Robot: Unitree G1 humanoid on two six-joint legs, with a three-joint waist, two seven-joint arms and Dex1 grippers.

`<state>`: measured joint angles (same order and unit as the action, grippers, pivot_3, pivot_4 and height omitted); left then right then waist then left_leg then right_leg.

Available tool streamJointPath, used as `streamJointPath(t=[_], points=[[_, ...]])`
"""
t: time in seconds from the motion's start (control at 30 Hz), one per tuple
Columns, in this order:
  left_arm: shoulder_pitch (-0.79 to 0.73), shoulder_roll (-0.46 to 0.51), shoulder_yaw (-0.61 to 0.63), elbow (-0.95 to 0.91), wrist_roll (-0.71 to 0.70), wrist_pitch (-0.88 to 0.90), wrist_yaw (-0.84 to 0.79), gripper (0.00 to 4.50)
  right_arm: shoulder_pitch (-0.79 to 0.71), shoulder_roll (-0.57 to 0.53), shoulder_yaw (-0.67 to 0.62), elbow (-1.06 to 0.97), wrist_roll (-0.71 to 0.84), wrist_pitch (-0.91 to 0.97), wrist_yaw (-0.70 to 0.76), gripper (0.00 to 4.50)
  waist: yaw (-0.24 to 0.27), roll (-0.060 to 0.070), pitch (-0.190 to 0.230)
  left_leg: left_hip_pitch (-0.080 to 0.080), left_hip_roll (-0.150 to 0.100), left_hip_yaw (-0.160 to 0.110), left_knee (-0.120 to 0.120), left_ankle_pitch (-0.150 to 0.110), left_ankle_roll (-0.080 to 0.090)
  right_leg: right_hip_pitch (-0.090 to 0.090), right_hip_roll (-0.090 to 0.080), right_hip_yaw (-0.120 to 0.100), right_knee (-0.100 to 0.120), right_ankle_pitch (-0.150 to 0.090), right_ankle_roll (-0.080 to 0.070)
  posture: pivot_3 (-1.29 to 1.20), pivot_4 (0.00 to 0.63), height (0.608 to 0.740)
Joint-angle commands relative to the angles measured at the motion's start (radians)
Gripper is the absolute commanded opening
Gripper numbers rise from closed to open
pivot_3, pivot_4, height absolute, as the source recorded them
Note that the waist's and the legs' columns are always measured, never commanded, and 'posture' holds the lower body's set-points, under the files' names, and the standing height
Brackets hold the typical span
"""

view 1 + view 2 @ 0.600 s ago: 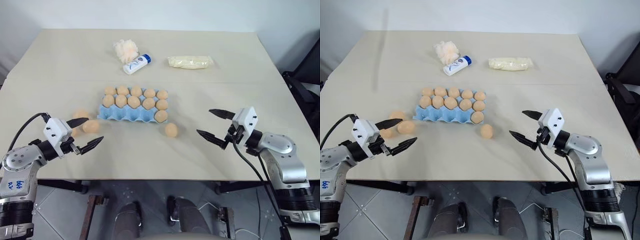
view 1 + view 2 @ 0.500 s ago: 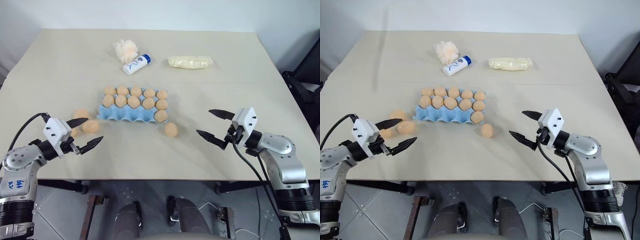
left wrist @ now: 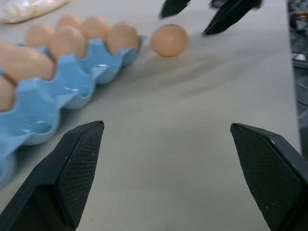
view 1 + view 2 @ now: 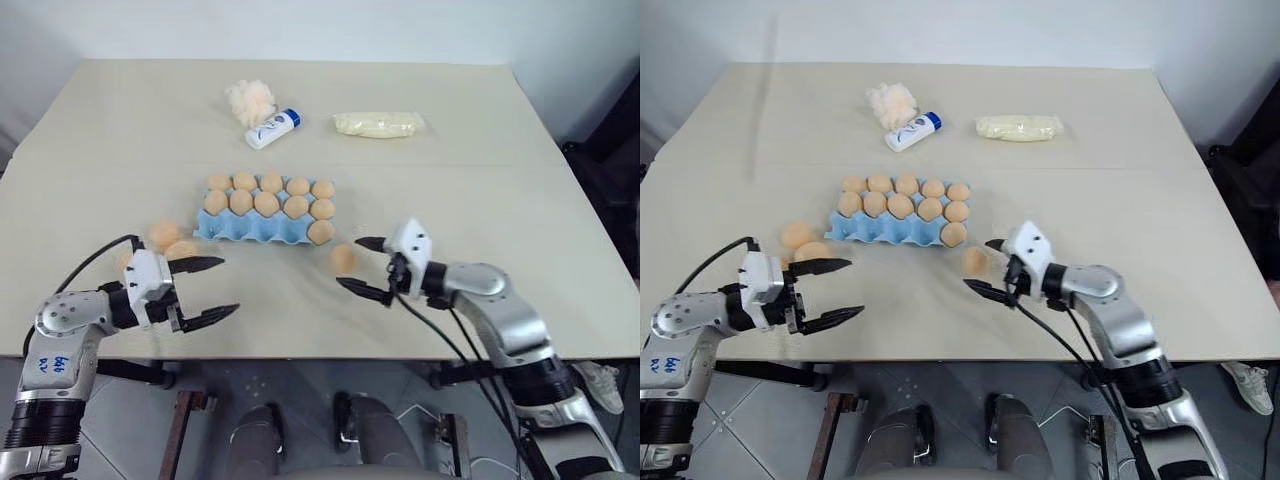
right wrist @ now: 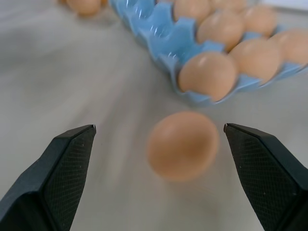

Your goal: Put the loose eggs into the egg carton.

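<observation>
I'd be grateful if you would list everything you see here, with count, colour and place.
table: one, beige, under everything
puff ball: one, cream, far side
bottle: one, white with blue cap, beside the puff ball
packet: one, pale yellow, far side, right of the bottle
egg carton: one, light blue, table centre
eggs in carton: eleven, orange-tan
loose eggs: orange-tan, at least two left of the carton, one off its right front corner
left gripper: black fingers, open, near the left eggs
right gripper: black fingers, open around the right egg
</observation>
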<state>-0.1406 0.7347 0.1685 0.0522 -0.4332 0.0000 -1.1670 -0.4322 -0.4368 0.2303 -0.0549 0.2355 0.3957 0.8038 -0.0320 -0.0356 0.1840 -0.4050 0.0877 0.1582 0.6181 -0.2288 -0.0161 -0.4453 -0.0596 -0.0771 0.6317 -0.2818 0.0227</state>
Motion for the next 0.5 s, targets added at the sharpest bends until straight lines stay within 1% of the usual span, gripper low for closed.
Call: streamJointPath(t=[0.03,0.17,0.2,0.27,0.3,0.37,0.43,0.47,0.5], points=[[-0.018,0.007,-0.004,-0.028,-0.009,-0.002,-0.017,4.5,-0.035,0.037,0.007,0.055,-0.034,-0.05,-0.022,4.46,0.001,0.0,0.0,0.0,0.0,0.0,0.0,0.0,0.001,0.0,0.0,0.0,0.0,0.0,0.0,0.0,0.15,0.74],[-0.012,0.001,-0.008,-0.042,-0.016,0.001,-0.023,4.5,-0.097,0.106,0.005,0.189,-0.086,-0.122,-0.077,4.46,-0.005,0.0,0.0,0.0,0.0,0.0,0.0,0.0,0.001,0.0,0.0,0.0,0.0,0.0,0.0,0.0,0.15,0.74],[-0.009,0.0,-0.009,-0.047,-0.017,0.004,-0.022,4.5,-0.109,0.121,-0.003,0.216,-0.092,-0.139,-0.093,4.29,-0.007,0.0,0.0,0.0,0.0,0.0,0.001,0.0,0.001,0.0,0.0,0.0,0.001,0.0,0.0,0.0,0.15,0.74],[-0.003,0.0,-0.006,-0.052,-0.015,0.007,-0.019,4.5,-0.114,0.13,-0.014,0.233,-0.091,-0.159,-0.089,3.92,-0.008,0.0,0.0,0.0,0.0,0.0,0.002,0.001,0.001,0.0,0.0,0.0,0.004,0.0,0.0,0.0,0.15,0.74],[0.001,0.0,-0.002,-0.054,-0.015,0.008,-0.016,4.5,-0.111,0.129,-0.015,0.231,-0.089,-0.162,-0.08,3.61,-0.008,0.0,0.0,0.0,0.0,0.0,0.002,0.0,0.001,0.0,0.0,0.0,0.005,0.0,0.0,0.0,0.15,0.74],[0.009,0.0,0.007,-0.051,-0.014,0.006,-0.01,4.5,-0.099,0.124,-0.017,0.214,-0.074,-0.17,-0.049,2.84,-0.008,0.0,0.0,0.0,0.0,-0.001,0.002,0.0,0.001,0.0,0.0,0.0,0.005,0.0,0.0,0.0,0.15,0.74],[0.013,0.0,0.013,-0.045,-0.012,0.004,-0.004,4.5,-0.091,0.12,-0.017,0.202,-0.072,-0.169,-0.036,2.28,-0.008,0.0,0.0,0.0,0.0,-0.001,0.002,0.0,0.001,0.0,0.0,0.0,0.005,0.0,0.0,0.0,0.15,0.74],[0.016,-0.001,0.015,-0.044,-0.012,0.003,-0.001,4.5,-0.086,0.118,-0.019,0.193,-0.068,-0.158,-0.029,2.02,-0.009,0.0,0.0,0.0,0.0,-0.001,0.002,0.0,0.001,0.0,0.0,0.0,0.005,0.0,0.0,0.0,0.15,0.74],[0.018,-0.002,0.017,-0.044,-0.012,0.003,0.004,4.5,-0.082,0.113,-0.021,0.181,-0.066,-0.15,-0.022,1.91,-0.01,0.0,0.0,0.0,0.0,-0.001,0.003,0.0,0.001,0.0,0.0,0.0,0.005,0.0,0.0,0.0,0.15,0.74]])
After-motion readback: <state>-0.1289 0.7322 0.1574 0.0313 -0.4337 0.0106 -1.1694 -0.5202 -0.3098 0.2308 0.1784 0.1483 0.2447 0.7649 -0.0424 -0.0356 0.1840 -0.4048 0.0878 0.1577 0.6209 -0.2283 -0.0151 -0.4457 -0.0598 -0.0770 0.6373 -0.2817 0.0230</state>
